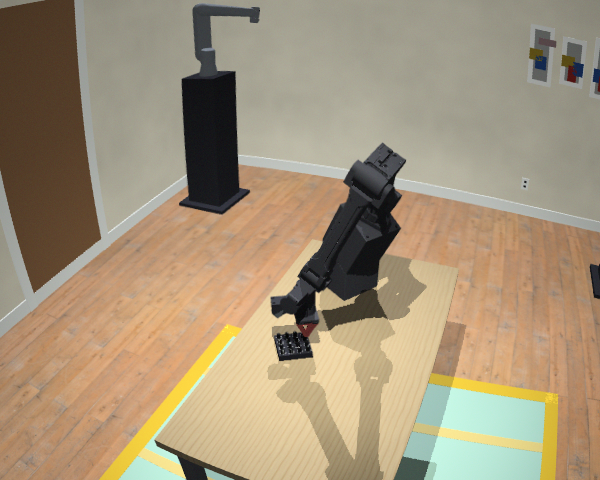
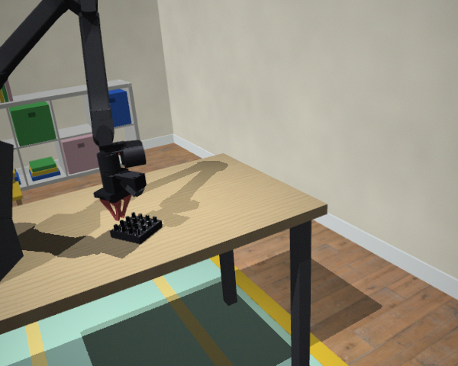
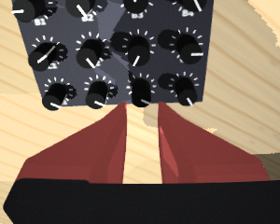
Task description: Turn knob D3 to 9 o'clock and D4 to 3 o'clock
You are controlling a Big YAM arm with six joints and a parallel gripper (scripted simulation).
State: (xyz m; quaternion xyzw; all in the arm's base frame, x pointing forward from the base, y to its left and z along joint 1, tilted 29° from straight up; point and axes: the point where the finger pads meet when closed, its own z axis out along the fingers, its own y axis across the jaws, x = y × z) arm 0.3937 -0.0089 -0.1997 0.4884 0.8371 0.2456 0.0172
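Note:
The black knob box [image 1: 293, 355] [image 2: 125, 236] [image 3: 117, 77] stands on the table. The wrist view shows rows B to D, with row D nearest the gripper; row A is out of view. Knob D3 [image 3: 140, 93] has its white line pointing right and slightly down, around 3 to 4 o'clock. Knob D4 [image 3: 186, 93] has its line pointing down to the right, about 5 o'clock. My gripper [image 1: 306, 334] [image 2: 119, 219] [image 3: 142, 111] is partly open and empty. Its red fingertips are at the box's front edge, one to each side of D3 in the wrist view; their exact height is unclear.
Knobs D2 [image 3: 98, 94], C3 [image 3: 138, 50] and C4 [image 3: 189, 49] stand close around D3 and D4. The wooden table [image 1: 269, 413] [image 2: 237, 200] carries the box and the arm's base. A shelf [image 2: 73, 132] stands behind the table.

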